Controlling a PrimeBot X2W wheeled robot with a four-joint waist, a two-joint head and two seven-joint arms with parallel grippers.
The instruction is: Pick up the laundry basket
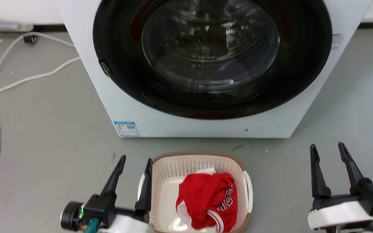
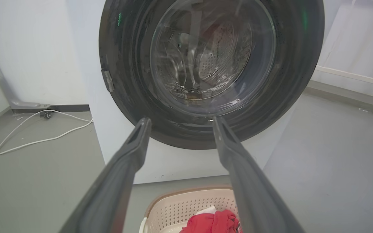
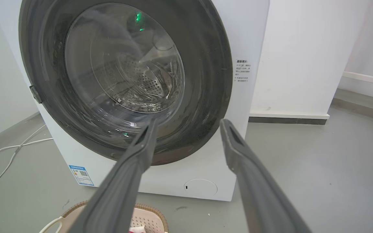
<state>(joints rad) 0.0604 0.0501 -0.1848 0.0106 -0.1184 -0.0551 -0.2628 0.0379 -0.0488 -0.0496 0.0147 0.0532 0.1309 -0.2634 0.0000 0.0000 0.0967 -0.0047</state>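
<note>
Both grippers were released and empty. The left gripper (image 1: 136,158) had its two fingers spread with nothing between them. In the head view its inner finger (image 1: 146,184) lay across the left edge of the laundry basket (image 1: 173,168), by the white handle (image 1: 140,187); whether it touched could not be told. The right gripper (image 1: 327,145) was spread about as wide, over bare floor (image 1: 287,181).

The head view showed most of the basket sitting between the two grippers, just beside the left one and well apart from the right, with a red garment (image 1: 206,197) bunched inside. The left wrist view showed the basket's far rim and the red cloth low between its own fingers. The right wrist view caught one corner of the rim low to the left of its fingers, and a blue label (image 3: 81,174) on the washing machine (image 3: 248,38). The machine's dark round door stood beyond both sets of fingertips.
</note>
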